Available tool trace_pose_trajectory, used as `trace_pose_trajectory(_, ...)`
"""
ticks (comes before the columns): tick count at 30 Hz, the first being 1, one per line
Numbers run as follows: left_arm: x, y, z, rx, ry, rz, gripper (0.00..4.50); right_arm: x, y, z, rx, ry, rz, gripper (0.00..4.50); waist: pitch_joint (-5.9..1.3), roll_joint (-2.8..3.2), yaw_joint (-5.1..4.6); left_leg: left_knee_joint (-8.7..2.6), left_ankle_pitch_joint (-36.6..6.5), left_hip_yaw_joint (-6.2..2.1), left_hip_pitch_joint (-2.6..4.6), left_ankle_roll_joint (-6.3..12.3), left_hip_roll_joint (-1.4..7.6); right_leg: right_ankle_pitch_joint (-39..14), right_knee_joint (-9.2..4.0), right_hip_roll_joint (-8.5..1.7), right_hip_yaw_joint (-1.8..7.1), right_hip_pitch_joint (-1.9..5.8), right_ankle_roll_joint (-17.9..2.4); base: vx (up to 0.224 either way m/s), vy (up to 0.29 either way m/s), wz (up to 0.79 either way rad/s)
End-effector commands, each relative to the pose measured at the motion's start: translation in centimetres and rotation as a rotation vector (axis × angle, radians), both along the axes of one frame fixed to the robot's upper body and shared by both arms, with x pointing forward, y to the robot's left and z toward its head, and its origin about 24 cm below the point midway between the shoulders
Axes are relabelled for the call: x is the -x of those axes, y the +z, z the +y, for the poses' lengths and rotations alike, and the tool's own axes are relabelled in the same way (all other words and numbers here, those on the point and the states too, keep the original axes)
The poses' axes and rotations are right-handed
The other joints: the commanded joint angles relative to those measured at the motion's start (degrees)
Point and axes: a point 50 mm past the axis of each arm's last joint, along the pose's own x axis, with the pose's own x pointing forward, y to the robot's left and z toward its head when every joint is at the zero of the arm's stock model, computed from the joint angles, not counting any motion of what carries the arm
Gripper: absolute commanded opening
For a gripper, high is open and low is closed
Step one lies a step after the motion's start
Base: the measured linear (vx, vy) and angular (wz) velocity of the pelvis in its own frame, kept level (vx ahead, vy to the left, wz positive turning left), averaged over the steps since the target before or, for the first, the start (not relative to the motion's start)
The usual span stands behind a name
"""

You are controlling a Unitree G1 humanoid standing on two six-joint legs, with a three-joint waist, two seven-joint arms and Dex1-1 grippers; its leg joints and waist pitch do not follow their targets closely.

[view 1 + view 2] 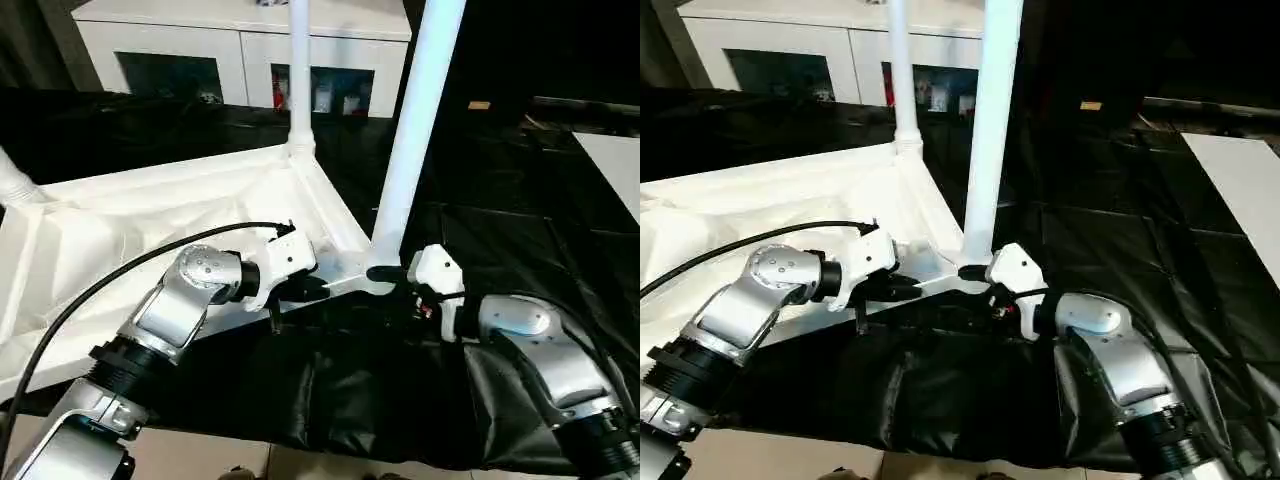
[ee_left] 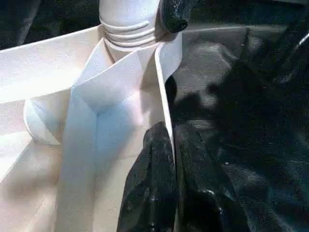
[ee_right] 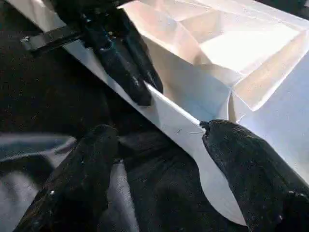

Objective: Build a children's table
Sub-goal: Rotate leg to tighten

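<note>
Left wrist view: my left gripper (image 2: 166, 193) clamps the white plastic upturned tabletop's rim (image 2: 164, 96), steadying it; my right gripper (image 3: 154, 169) straddles it, open.

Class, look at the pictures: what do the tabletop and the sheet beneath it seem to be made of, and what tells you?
Tabletop: likely moulded white plastic; thin ribs, smooth faint sheen.
Sheet: seemingly thin black plastic film; wrinkles, glossy highlights.
</note>
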Motion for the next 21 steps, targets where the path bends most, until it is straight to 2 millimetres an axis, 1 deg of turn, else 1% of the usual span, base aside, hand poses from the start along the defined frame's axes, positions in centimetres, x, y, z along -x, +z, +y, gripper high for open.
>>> trace_pose_trajectory(1, 1.7, -1.9, 1.1, -0.111, -0.122, 0.105, 0.00, -1.6, 2.0, -5.4, 0.081, -0.247, -0.087, 3.51, -3.67, -0.15, -0.12, -3.88, -8.3, -0.09, 0.49, 3.52, 1.77, -6.2, -3.01, -3.26, 1.72, 3.78, -12.9, 0.000, 0.000, 0.00)
trace_pose_trajectory(3, 0.8, -2.2, 1.1, -0.114, -0.043, 0.038, 0.00, -1.3, 1.9, -5.3, 0.041, -0.254, -0.074, 3.51, -3.71, -0.18, 0.04, -3.79, -8.1, -0.08, 0.52, 3.73, 1.76, -6.3, -3.02, -3.27, 1.75, 3.81, -12.7, 0.000, 0.000, 0.00)
trace_pose_trajectory(4, 0.5, -2.2, 1.1, -0.107, -0.015, 0.020, 0.00, -1.3, 1.7, -5.2, 0.024, -0.267, -0.067, 3.51, -3.72, -0.07, 0.06, -3.76, -8.1, -0.05, 0.49, 3.79, 1.72, -6.1, -3.00, -3.20, 1.74, 3.76, -12.7, 0.000, 0.000, 0.00)
trace_pose_trajectory(5, 0.4, -2.3, 1.1, -0.104, -0.004, 0.015, 0.00, -1.3, 1.6, -5.1, 0.016, -0.271, -0.064, 3.51, -3.71, -0.21, 0.14, -3.70, -8.2, 0.01, 0.51, 3.80, 1.60, -6.3, -3.13, -3.11, 1.71, 3.73, -12.7, 0.000, 0.000, 0.00)
trace_pose_trajectory(7, 0.0, -2.4, 0.9, -0.083, 0.042, 0.014, 0.00, -1.1, 0.9, -4.2, -0.023, -0.280, -0.041, 3.51, -3.78, -0.16, 0.30, -3.67, -8.0, -0.02, 0.44, 3.38, 1.63, -6.5, -3.07, -3.21, 1.72, 3.71, -12.7, 0.000, 0.000, 0.00)
trace_pose_trajectory(8, -0.3, -2.6, 0.5, -0.061, 0.078, 0.013, 0.00, -1.1, 0.1, -3.1, -0.070, -0.309, -0.014, 3.51, -3.80, -0.12, 0.32, -3.67, -8.1, -0.01, 0.43, 3.25, 1.63, -6.6, -3.07, -3.23, 1.72, 3.68, -12.6, 0.000, 0.000, 0.00)
trace_pose_trajectory(9, -0.3, -2.7, 0.3, -0.051, 0.092, 0.016, 0.00, -1.2, -0.4, -2.4, -0.097, -0.350, -0.004, 3.51, -3.89, -0.10, 0.15, -3.71, -8.2, -0.08, 0.44, 2.66, 1.57, -6.9, -3.05, -3.23, 1.64, 3.60, -12.6, 0.000, 0.000, 0.00)
trace_pose_trajectory(10, -0.4, -2.9, 0.1, -0.047, 0.107, 0.017, 0.00, -1.3, -0.8, -1.9, -0.131, -0.374, 0.015, 3.51, -3.89, -0.10, 0.15, -3.71, -8.2, -0.08, 0.44, 2.66, 1.57, -6.9, -3.05, -3.23, 1.64, 3.60, -12.6, 0.000, 0.000, 0.00)
trace_pose_trajectory(11, -0.5, -3.0, 0.0, -0.044, 0.117, 0.018, 0.00, -1.3, -1.1, -1.5, -0.153, -0.390, 0.028, 3.51, -3.80, -0.17, -0.14, -3.85, -8.5, -0.14, 0.26, 2.17, 1.48, -7.7, -3.09, -3.24, 1.62, 3.75, -12.4, 0.000, 0.000, 0.00)
trace_pose_trajectory(12, -0.6, -3.5, -0.5, -0.036, 0.154, 0.021, 0.00, -1.0, -2.1, 0.4, -0.213, -0.390, 0.058, 3.51, -3.67, -0.27, -0.52, -3.93, -9.8, -0.17, 0.34, 1.76, 1.49, -9.9, -3.34, -3.34, 1.66, 3.59, -12.0, 0.000, 0.000, 0.00)
trace_pose_trajectory(13, -0.6, -3.5, -0.5, -0.036, 0.155, 0.021, 0.00, -1.0, -2.1, 0.5, -0.213, -0.388, 0.058, 3.51, -3.55, -0.17, -0.60, -4.04, -10.7, -0.22, 0.37, 1.48, 1.53, -11.3, -3.52, -3.36, 1.61, 3.51, -11.7, 0.000, 0.000, 0.00)
trace_pose_trajectory(14, -0.6, -3.6, -0.7, -0.032, 0.163, 0.023, 0.00, -0.9, -2.3, 0.9, -0.215, -0.375, 0.061, 3.51, -3.52, -0.24, -0.68, -4.10, -11.2, -0.24, 0.42, 1.26, 1.51, -12.4, -3.66, -3.33, 1.60, 3.58, -11.3, 0.000, 0.000, 0.00)
trace_pose_trajectory(15, -0.7, -3.9, -0.9, -0.028, 0.165, 0.020, 0.00, -0.4, -2.4, 1.8, -0.253, -0.330, 0.081, 3.51, -3.26, -0.26, -0.89, -4.29, -13.2, -0.27, 0.53, 1.19, 1.52, -15.8, -4.02, -3.28, 1.64, 3.39, -10.2, 0.000, 0.000, 0.00)
trace_pose_trajectory(16, -0.7, -3.9, -1.0, -0.026, 0.168, 0.019, 0.00, -0.3, -2.4, 2.0, -0.268, -0.317, 0.088, 3.51, -3.11, -0.19, -0.89, -4.38, -14.3, -0.27, 0.68, 1.12, 1.59, -17.6, -4.28, -3.34, 1.66, 3.20, -9.8, 0.000, 0.000, 0.00)
trace_pose_trajectory(17, -0.8, -3.9, -1.1, -0.026, 0.164, 0.014, 0.00, -0.1, -2.4, 2.3, -0.292, -0.296, 0.103, 3.51, -2.94, -0.35, -1.02, -4.50, -16.2, -0.36, 0.73, 1.10, 1.51, -21.4, -4.69, -3.36, 1.63, 3.18, -8.7, 0.000, 0.000, 0.00)
trace_pose_trajectory(19, -0.8, -3.9, -1.1, -0.023, 0.163, 0.010, 0.00, 0.1, -2.4, 2.4, -0.301, -0.279, 0.111, 3.51, -3.09, -0.27, -1.00, -4.65, -16.5, -0.57, 0.78, 0.86, 1.70, -22.3, -4.70, -3.52, 1.73, 3.16, -8.1, 0.000, 0.000, 0.00)
trace_pose_trajectory(20, -0.9, -3.9, -1.2, -0.017, 0.168, 0.006, 0.00, 0.1, -2.5, 2.5, -0.291, -0.272, 0.106, 3.51, -3.07, -0.28, -0.99, -4.66, -16.4, -0.58, 0.76, 0.87, 1.71, -22.1, -4.68, -3.49, 1.74, 3.13, -8.1, 0.000, 0.000, 0.00)
trace_pose_trajectory(21, -0.9, -3.9, -1.3, -0.010, 0.158, -0.001, 0.00, 0.0, -2.8, 2.4, -0.242, -0.284, 0.078, 3.51, -3.12, -0.25, -0.96, -4.61, -15.9, -0.50, 0.76, 0.66, 1.69, -20.8, -4.64, -3.47, 1.80, 3.05, -8.4, 0.000, 0.000, 0.00)
